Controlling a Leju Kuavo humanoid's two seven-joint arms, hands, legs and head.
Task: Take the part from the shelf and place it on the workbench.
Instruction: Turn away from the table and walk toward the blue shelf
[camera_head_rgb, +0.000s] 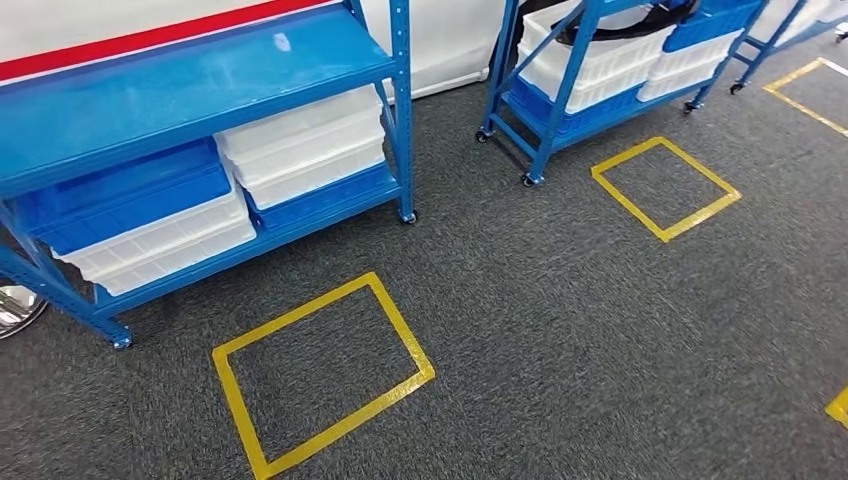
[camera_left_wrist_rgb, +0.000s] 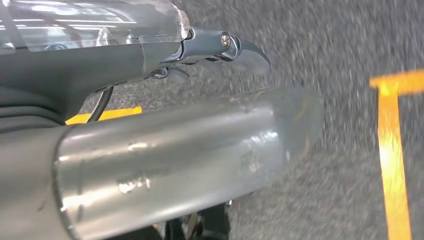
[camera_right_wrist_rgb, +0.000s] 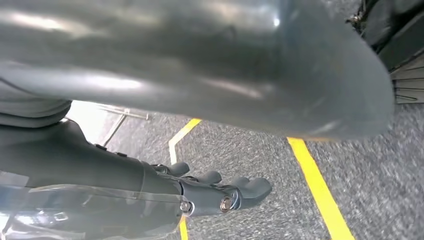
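Part itself can't be picked out yet. Likely candidate: the dark curved object (camera_head_rgb: 640, 18) in a white bin on the wheeled rack (camera_head_rgb: 560, 90), top centre of the head view, largely cut off by the frame edge and the rack's struts. If that's it: it looks like a rigid moulded piece, probably plastic or rubber, moderate weight, not fragile. Judgement only. Best hold is likely across a narrow section of the curve; grip points not visible from here.

Near shelf (camera_head_rgb: 200, 90) on the left: top deck bare, lower level stacked with white and blue bins (camera_head_rgb: 300, 145), contents hidden by the stacking. Workbench: can't place it.

Floor: grey carpet, yellow taped squares (camera_head_rgb: 320, 375), a second one by the wheeled rack.

Left hand (camera_left_wrist_rgb: 210, 47): hangs over carpet, holds nothing, fingers open, not curled. Thumb takes up much of the picture.

Right hand (camera_right_wrist_rgb: 220, 192): also low over carpet near a yellow line, nothing held, fingers stretched out side by side, slightly apart.
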